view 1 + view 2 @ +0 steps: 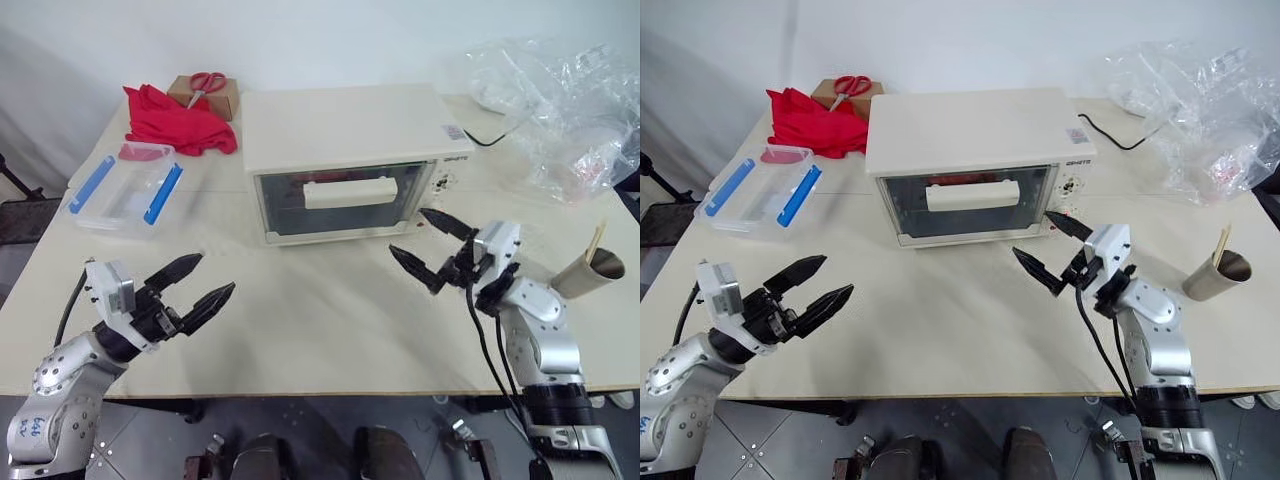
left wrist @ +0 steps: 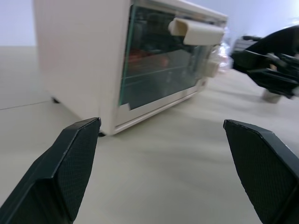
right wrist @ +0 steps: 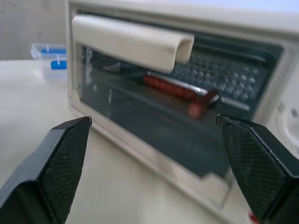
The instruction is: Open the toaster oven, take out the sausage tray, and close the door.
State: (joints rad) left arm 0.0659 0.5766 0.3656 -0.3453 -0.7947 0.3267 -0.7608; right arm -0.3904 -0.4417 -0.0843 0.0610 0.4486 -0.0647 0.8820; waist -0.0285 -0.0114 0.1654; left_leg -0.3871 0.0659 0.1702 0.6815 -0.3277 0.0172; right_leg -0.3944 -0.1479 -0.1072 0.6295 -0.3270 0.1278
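We see the wide pale beige counter carrying everything. The largest thing on it is the boxy cream-white toaster oven with a flat top, standing toward the back, its knobs at its right end. Its door, a glass panel in a cream frame with a wide cream bar handle, is shut and upright.

Through the glass, in the right wrist view, we make out the sausage tray inside the oven, with red sausages lying on a wire rack behind the door.

Our right tool, with two black fingers, hovers above the counter just in front of the oven's right lower corner, near the knobs, touching nothing; its jaws are spread wide and empty, and they frame the door and handle in the right wrist view.

Our left tool hangs over the counter's near left part, well apart from the oven, its jaws likewise spread wide and empty.

To the left of the oven lies a clear plastic box with blue clips, and behind it a crumpled red cloth.
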